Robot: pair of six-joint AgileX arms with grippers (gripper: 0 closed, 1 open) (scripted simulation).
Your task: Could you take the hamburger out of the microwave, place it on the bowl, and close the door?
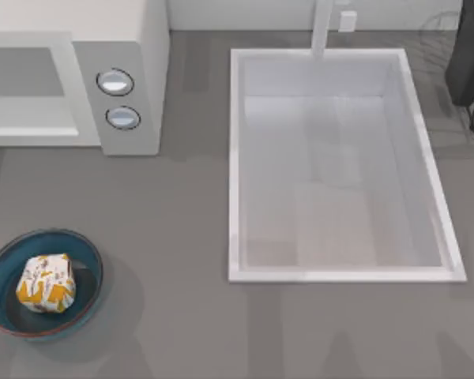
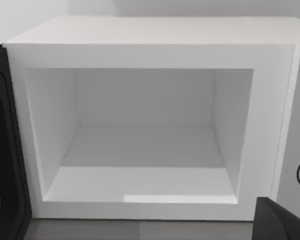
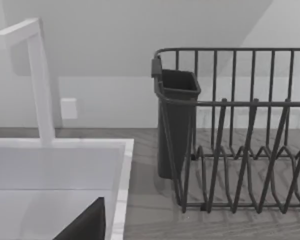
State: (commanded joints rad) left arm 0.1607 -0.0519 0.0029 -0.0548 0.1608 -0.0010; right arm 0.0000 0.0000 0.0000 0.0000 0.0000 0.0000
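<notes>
The hamburger (image 1: 46,283), a cream wrapper with orange patches, lies inside the blue bowl (image 1: 88,260) at the front left of the table. The white microwave (image 1: 134,47) stands at the back left, its two knobs facing the front. Its cavity (image 2: 140,145) is empty in the left wrist view, and the dark door (image 2: 5,160) is swung open beside it. A dark piece of my left gripper (image 2: 280,222) shows in front of the microwave, near the knob panel. A dark piece of my right gripper (image 3: 85,225) hangs over the sink's edge.
A white rectangular sink (image 1: 237,158) with a faucet (image 1: 322,28) takes up the middle and right of the table. A dark wire dish rack (image 3: 240,150) with a cutlery cup (image 3: 175,120) stands at the back right. Bare grey counter lies between the bowl and the sink.
</notes>
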